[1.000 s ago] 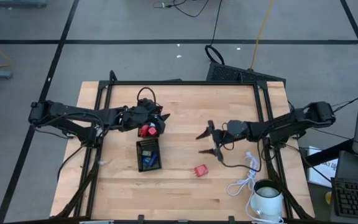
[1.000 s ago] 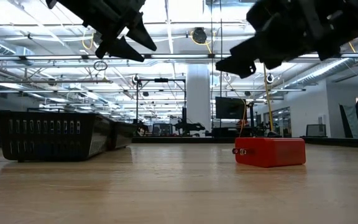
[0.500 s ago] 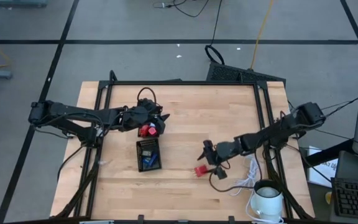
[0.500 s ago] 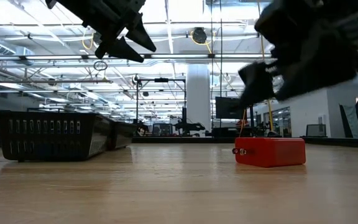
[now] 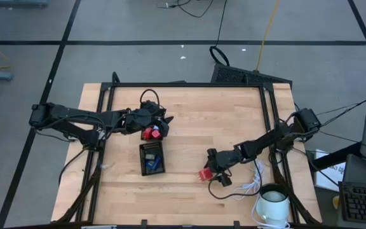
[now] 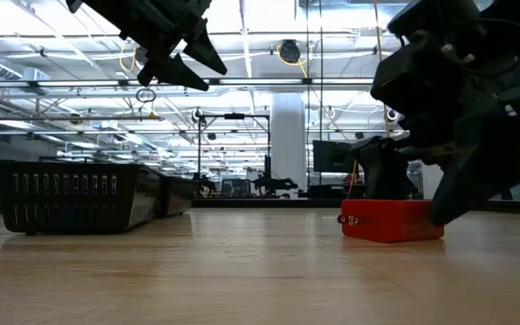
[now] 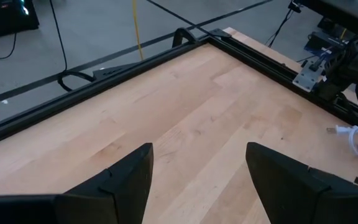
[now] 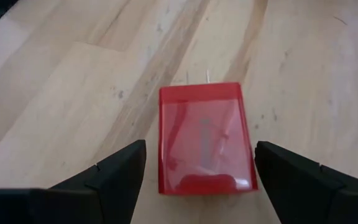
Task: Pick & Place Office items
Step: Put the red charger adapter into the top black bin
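Observation:
A small red block with two metal prongs lies flat on the wood near the table's near edge. My right gripper is open and low at the table, one finger on either side of this block, with a gap showing at each side. My left gripper is open and holds nothing. It hangs high above other red pieces, which lie in the farther of two black trays. The nearer tray holds blue and dark pieces.
A white coiled cable and a white mug sit by the table's near right corner, close to my right arm. Black frame rails run along the table's sides. Bare wood lies between the trays and the red block.
My right gripper has moved from the middle of the table toward the near edge and come down, and its fingers now stand astride the red pronged block. The block has stayed in place.

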Tool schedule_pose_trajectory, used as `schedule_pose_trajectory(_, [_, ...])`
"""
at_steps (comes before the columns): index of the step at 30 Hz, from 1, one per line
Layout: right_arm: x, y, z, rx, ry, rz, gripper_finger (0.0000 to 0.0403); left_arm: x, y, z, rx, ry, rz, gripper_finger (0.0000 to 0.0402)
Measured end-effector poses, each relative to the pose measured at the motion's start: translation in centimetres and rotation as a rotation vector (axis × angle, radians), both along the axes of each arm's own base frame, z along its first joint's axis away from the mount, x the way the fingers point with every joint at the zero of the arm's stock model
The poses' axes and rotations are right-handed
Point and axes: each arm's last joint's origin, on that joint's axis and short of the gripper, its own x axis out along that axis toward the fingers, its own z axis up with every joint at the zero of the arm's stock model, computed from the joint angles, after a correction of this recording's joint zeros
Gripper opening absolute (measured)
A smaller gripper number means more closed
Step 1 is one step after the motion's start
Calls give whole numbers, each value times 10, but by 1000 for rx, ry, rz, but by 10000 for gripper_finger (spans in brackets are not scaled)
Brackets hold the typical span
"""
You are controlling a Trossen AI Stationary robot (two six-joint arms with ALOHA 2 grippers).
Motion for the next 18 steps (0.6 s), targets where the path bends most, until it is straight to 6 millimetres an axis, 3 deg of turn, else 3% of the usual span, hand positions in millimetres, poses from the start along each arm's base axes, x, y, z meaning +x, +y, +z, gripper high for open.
schedule_pose_trajectory(5, [1, 0, -4, -37, -15, 36, 274, 0, 1, 0, -2, -1, 6, 255])
schedule_pose_trajectory(11, [4, -5, -1, -145, -77, 26, 204, 0, 1, 0, -2, -2, 6, 255])
schedule_pose_trajectory(18, [6, -10, 3, -194, -117, -6, 203, 0, 1, 0, -2, -1, 6, 255])
